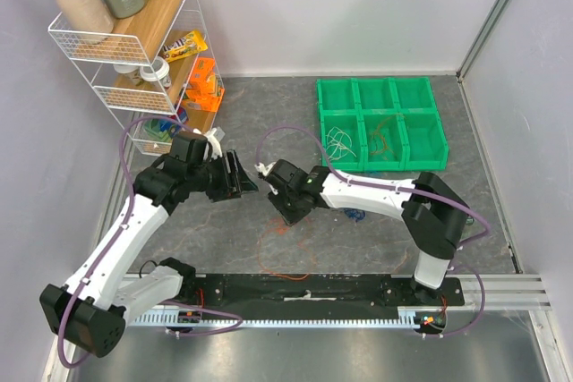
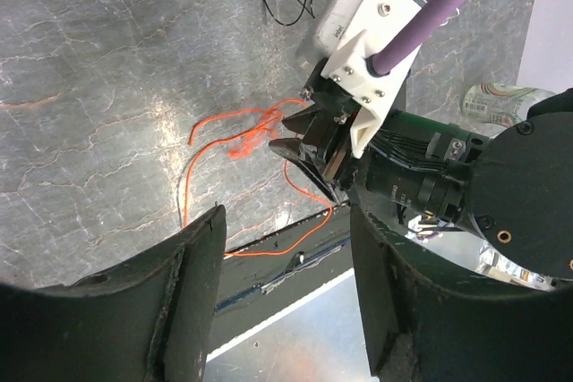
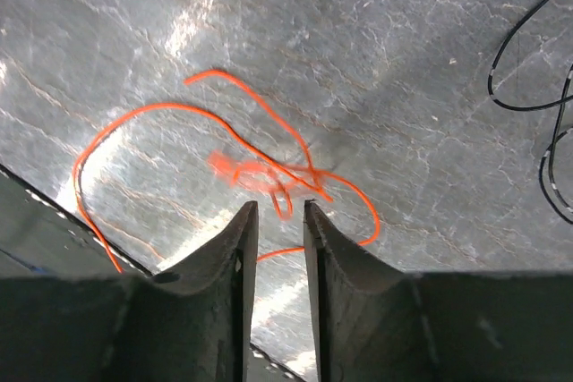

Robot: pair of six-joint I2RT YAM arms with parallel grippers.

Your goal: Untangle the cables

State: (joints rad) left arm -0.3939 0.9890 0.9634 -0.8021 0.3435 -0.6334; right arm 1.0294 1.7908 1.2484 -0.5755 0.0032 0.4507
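The orange cable lies on the grey table as a loose loop with a small knot in its middle. My right gripper is tilted down at it, its jaws a narrow gap apart with nothing clamped, and the knot sits just past the tips. From above, the right gripper hangs over the orange cable. My left gripper hovers to its left, open wide and empty. In the left wrist view, the left gripper faces the orange cable and the right gripper. A black cable lies behind the orange cable.
A green compartment bin stands at the back right with a white cable and a thin brownish one in its cells. A blue cable lies under the right arm. A wire shelf rack with bottles fills the back left corner.
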